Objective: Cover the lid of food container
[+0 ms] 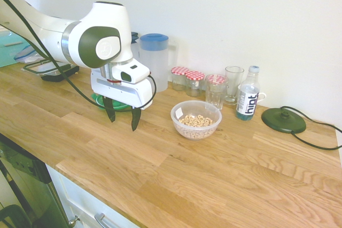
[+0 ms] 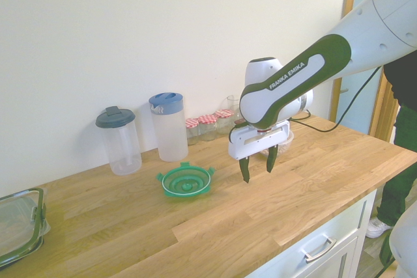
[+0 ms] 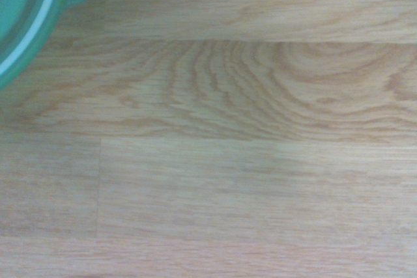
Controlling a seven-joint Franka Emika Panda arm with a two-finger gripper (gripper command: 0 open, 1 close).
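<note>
The round green lid (image 2: pixel 186 181) lies flat on the wooden counter; in the first exterior view only its edge (image 1: pixel 118 105) shows behind the gripper. Part of the lid's rim fills one corner of the wrist view. My gripper (image 2: pixel 258 164) hangs just above the counter between the lid and the food container, open and empty, its dark fingers pointing down (image 1: pixel 122 116). The food container (image 1: pixel 195 119), a small clear bowl with cereal rings and a white sticker, stands on the counter beside the gripper; in the second exterior view the arm hides most of it.
A blue-lidded pitcher (image 1: pixel 154 60) and a grey-lidded one (image 2: pixel 118 139) stand by the wall. Red-checked jars (image 1: pixel 194 82), glasses (image 1: pixel 233 84), a water bottle (image 1: pixel 247 95) and a black kettle base (image 1: pixel 283 119) line the back. A rectangular black-rimmed container (image 2: pixel 19 226) sits at the far end.
</note>
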